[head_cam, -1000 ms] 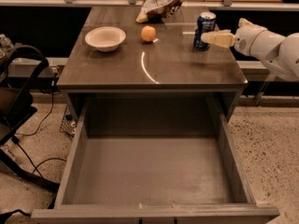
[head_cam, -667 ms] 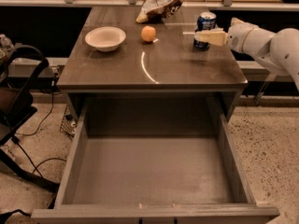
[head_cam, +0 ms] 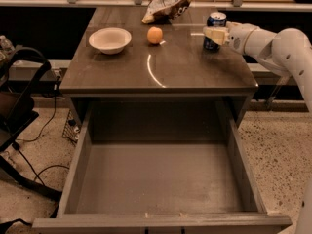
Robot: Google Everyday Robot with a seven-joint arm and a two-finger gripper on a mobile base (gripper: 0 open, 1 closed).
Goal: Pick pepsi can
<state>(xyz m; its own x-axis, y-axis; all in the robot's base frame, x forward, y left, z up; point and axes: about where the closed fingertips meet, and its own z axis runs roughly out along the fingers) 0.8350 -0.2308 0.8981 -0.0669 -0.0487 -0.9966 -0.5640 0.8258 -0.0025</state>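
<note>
The pepsi can (head_cam: 217,19), dark blue with a silver top rim, stands upright on the right rear part of the dark table top (head_cam: 165,67). My gripper (head_cam: 210,34) reaches in from the right on its white arm (head_cam: 273,45) and is at the can's mid-height, its cream tip crossing the front of the can. The lower part of the can is partly hidden behind the gripper.
A white bowl (head_cam: 110,39) sits at the table's left rear, an orange (head_cam: 155,35) in the middle rear, and a crumpled chip bag (head_cam: 168,4) behind it. A deep open drawer (head_cam: 161,179) juts out below the table front. A black chair (head_cam: 19,101) and cables are at the left.
My gripper and arm have moved left and slightly away from the camera, closing in on the can. The can has stayed upright in about the same place.
</note>
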